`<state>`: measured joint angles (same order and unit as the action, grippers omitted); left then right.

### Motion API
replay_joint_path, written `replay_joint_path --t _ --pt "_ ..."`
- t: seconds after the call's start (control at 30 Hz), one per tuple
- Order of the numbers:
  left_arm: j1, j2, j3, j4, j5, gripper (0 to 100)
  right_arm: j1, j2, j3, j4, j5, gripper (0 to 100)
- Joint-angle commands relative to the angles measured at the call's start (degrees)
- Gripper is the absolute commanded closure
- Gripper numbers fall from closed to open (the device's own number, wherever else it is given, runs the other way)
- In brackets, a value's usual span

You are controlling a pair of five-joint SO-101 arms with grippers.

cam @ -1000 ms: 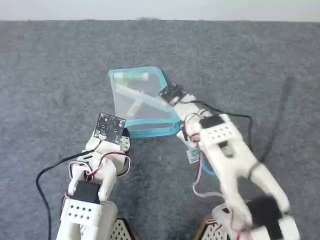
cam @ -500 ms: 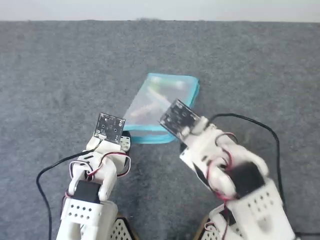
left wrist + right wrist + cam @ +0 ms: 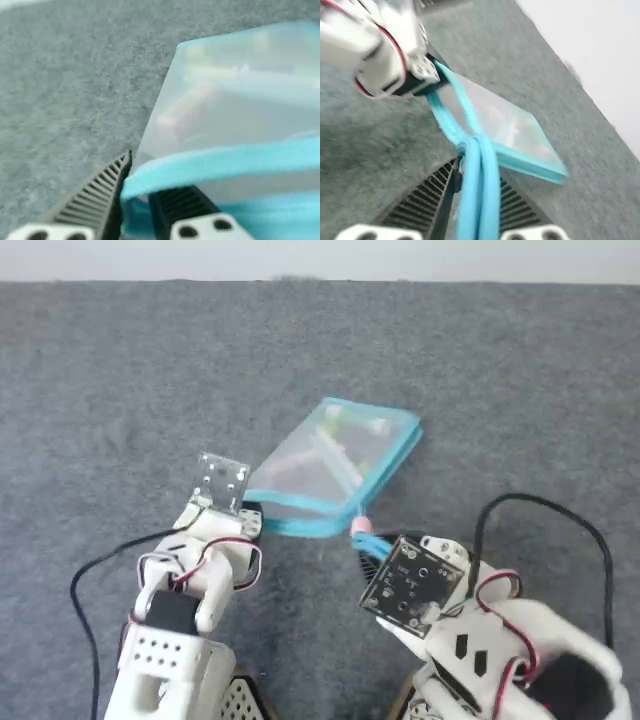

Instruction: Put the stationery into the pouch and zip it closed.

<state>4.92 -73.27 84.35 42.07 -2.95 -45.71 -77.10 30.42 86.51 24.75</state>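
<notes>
My left gripper [image 3: 131, 172] is pinched on the blue rim of the pouch [image 3: 325, 455] at its near corner. My right gripper [image 3: 479, 175] is clamped on the blue band at the pouch's other near end. The pouch spans the two grippers, and its body lies beyond both sets of fingertips on the grey table [image 3: 120, 370]. The stationery [image 3: 345, 430] is inside, dim through the clear wall.

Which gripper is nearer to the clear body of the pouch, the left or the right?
Left. The left gripper pinches the pouch by the blue edge at its corner; the right gripper holds the blue strap, a little way off the pouch.
</notes>
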Motion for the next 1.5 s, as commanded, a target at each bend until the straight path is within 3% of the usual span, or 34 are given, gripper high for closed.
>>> replay_joint_path --t 0.0,0.17,0.3,0.47,0.57,0.67,0.83,1.13,1.2,1.37,1.47 --pt "-0.09 10.29 -4.7 -4.75 0.7 99 -6.11 1.89 -7.38 -0.04 0.88 99.2" --pt "-0.44 17.85 -7.08 -8.0 0.7 99 -14.11 6.29 -11.43 0.13 2.29 99.2" --pt "-0.09 17.67 -6.9 -8.35 0.7 99 -16.13 7.43 -15.47 0.75 2.37 99.2" --pt "-0.53 17.67 -6.9 -8.26 0.88 99 -14.64 8.31 -15.38 4.62 1.85 99.1" --pt "-0.62 17.58 -6.81 -8.35 2.37 99 -11.65 9.01 -5.54 5.14 -1.32 98.9" --pt "-2.29 17.58 -6.99 -8.62 4.66 99 -3.56 8.92 8.44 -0.31 -1.58 98.8" --pt "-7.47 17.58 -6.73 -10.29 5.8 99 10.42 10.59 17.67 -11.03 -1.58 98.8" --pt "-7.65 17.58 -7.16 -10.11 6.59 99 11.03 22.02 33.58 -31.69 -1.93 98.6" --pt "-7.65 17.58 -7.16 -10.11 6.59 99 11.03 24.04 34.64 -35.74 -2.73 95.1" --pt "-7.65 17.58 -7.08 -10.29 6.51 99 10.95 29.23 34.73 -42.07 -13.1 81.9" --pt "-7.65 17.58 -6.99 -10.29 6.51 99 10.15 32.57 34.73 -44.7 -13.8 80.5"
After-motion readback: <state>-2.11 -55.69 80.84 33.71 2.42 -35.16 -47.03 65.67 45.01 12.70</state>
